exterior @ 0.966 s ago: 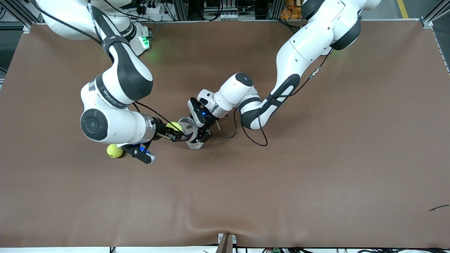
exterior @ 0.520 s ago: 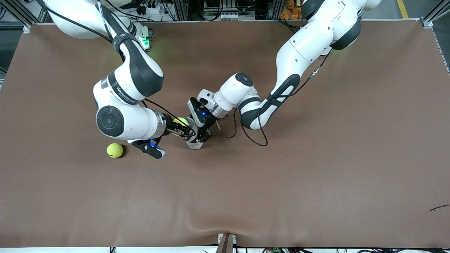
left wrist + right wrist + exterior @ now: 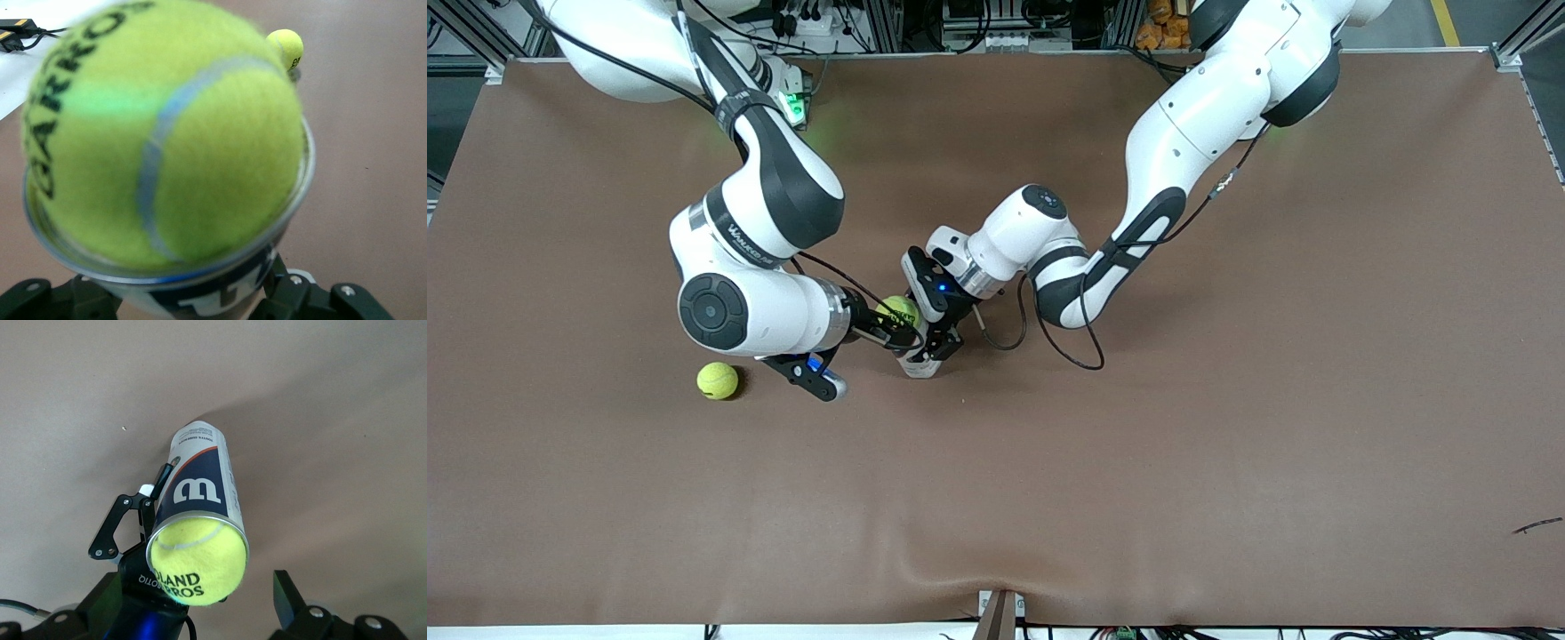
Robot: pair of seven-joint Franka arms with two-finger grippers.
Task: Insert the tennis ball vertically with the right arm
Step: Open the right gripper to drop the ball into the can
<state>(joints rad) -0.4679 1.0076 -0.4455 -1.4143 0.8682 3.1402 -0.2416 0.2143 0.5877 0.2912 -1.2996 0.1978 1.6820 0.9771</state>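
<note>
— Sitting where, the tennis ball (image 3: 897, 311)?
— It is resting in the can's (image 3: 200, 480) mouth (half sunk), right tool (image 3: 889, 336) spread apart around it.
— And the left tool (image 3: 929, 342)?
— Clamping the can in the air above the worktop (image 3: 1227, 427); a spare ball (image 3: 718, 380) is lying toward the right arm's end.

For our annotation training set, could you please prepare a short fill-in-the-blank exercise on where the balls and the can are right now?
1. The open right pincer is beside the yellow-green felt tennis ball, which sits in the ___ of the white and navy cylindrical can.
2. The can is gripped by the ___ pincer.
3. A second yellow-green tennis ball lies loose on the brown table, toward the ___ arm's end.

Missing words: mouth; left; right
</note>
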